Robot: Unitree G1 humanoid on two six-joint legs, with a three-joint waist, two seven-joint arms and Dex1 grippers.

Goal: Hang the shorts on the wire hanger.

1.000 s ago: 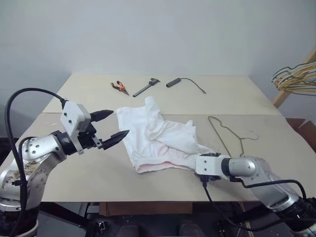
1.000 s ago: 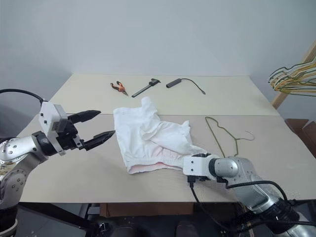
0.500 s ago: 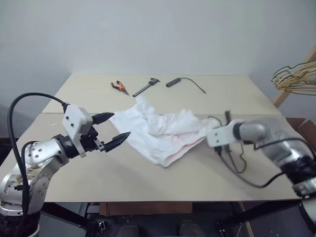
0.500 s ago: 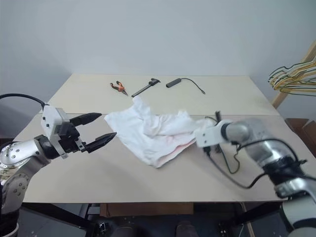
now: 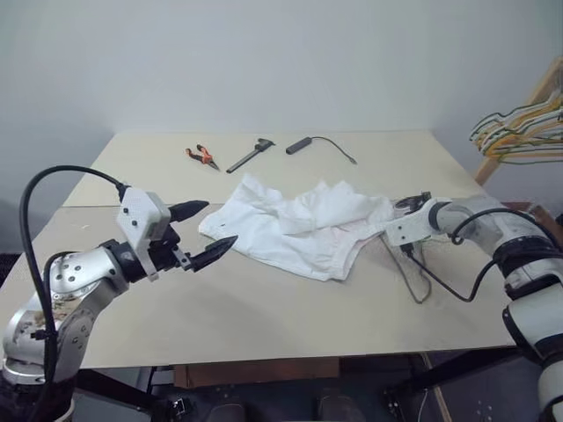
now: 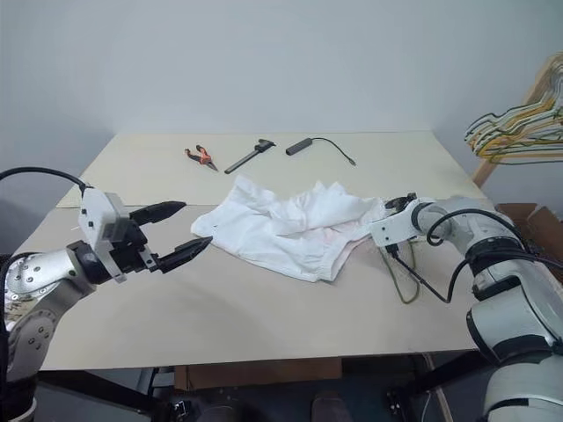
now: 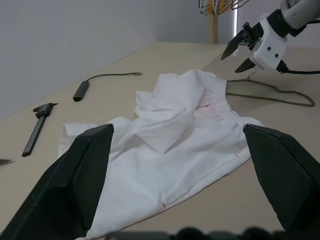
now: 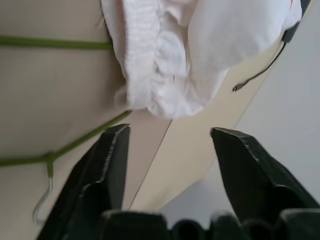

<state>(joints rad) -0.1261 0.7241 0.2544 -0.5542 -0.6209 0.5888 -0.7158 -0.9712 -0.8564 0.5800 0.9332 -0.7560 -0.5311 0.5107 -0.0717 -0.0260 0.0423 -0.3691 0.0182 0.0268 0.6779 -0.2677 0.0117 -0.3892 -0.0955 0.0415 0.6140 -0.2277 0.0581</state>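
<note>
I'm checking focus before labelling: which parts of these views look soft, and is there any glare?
Left wrist view: the near fingers are soft, the shorts sharper. Right wrist view: fingers and wire hanger both blurred. Eye views: even light, no glare on the table.

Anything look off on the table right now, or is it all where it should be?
The shorts lie crumpled, their right edge draped over the wire hanger, which lies flat and partly buried instead of free to grab. The right pincer hangs open just past that edge, holding nothing. The left pincer is open too.
</note>
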